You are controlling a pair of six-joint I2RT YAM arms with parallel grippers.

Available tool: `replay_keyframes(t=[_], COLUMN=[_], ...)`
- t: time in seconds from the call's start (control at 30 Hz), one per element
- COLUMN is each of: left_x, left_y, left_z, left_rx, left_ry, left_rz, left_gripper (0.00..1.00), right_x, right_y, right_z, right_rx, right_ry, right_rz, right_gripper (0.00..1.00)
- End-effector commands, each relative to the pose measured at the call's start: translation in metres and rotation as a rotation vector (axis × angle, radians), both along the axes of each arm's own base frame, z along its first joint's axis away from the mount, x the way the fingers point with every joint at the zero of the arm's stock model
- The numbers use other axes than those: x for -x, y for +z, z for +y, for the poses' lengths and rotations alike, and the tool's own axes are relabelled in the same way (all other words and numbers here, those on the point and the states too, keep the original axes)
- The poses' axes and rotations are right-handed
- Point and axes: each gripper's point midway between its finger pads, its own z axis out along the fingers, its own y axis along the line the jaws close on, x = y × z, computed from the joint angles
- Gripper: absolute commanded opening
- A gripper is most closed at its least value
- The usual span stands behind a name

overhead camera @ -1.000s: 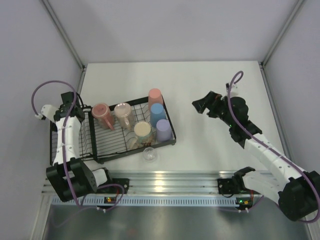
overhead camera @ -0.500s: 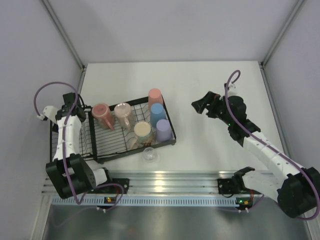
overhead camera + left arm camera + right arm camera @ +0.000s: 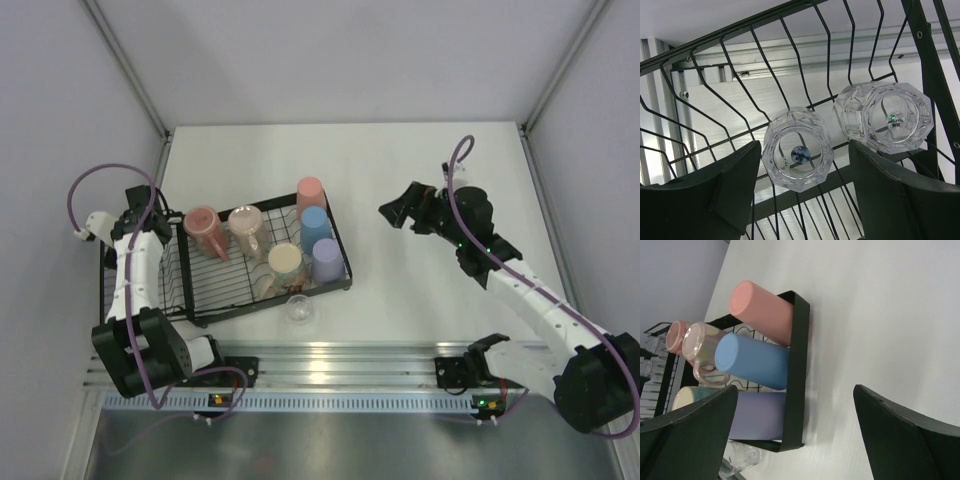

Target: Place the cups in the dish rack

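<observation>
Cups (image 3: 315, 222) in dish rack (image 3: 226, 287); one glass (image 3: 298, 309) beside it.
Left gripper (image 3: 805, 148) apart at rack; right gripper (image 3: 794, 390) wide apart.

White table top (image 3: 420, 170), matte, fills the middle of the top view. Pale grey back wall (image 3: 340, 50) stands behind it. Grey left panel (image 3: 50, 120) and right panel (image 3: 600, 170) close the sides. Two metal frame posts slant in at the far corners: left post (image 3: 125, 65), right post (image 3: 565, 65). A slotted aluminium rail (image 3: 340, 358) runs along the near table edge, with bright glare on it. Below that is a brushed metal surface (image 3: 330, 445). Light is even and soft, shadows weak. The right wrist view shows the same white top (image 3: 880, 315), with grey wall (image 3: 675, 275) at upper left.
</observation>
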Motion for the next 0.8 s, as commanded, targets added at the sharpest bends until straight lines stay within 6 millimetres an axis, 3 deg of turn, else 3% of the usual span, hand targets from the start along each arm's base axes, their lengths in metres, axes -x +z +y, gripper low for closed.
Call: replay_keyframes(t=[0.0,0.17,0.33,0.53,0.77], left_x=[-0.007,-0.009,-0.015,-0.021,-0.038], left_y=[0.011,0.024,0.055,0.073,0.118], left_z=[0.003,0.002,-0.001,-0.011,-0.024], left_rx=[-0.017,-0.02,-0.037,-0.007,0.003], left_ry=[0.007,-0.014,-0.04,-0.077,-0.213], left_rz=[-0.063,-0.1,-0.194,-0.284,-0.384], left_gripper=[0.77,0.82,0.86,0.9,0.9], right_x=[0.004,0.015,0.032,0.069,0.093], right_y=[0.028,0.019,0.005,-0.029,-0.035], right_z=[0.015,0.016,0.027,0.063,0.1], right_rx=[-0.01,0.036,0.143,0.141,0.143], right_ry=[0.113,0.106,0.098,0.142,0.125], right_rz=[-0.088,-0.038,0.012,0.091,0.098], right_gripper=[0.99,0.92,0.85,0.69,0.5])
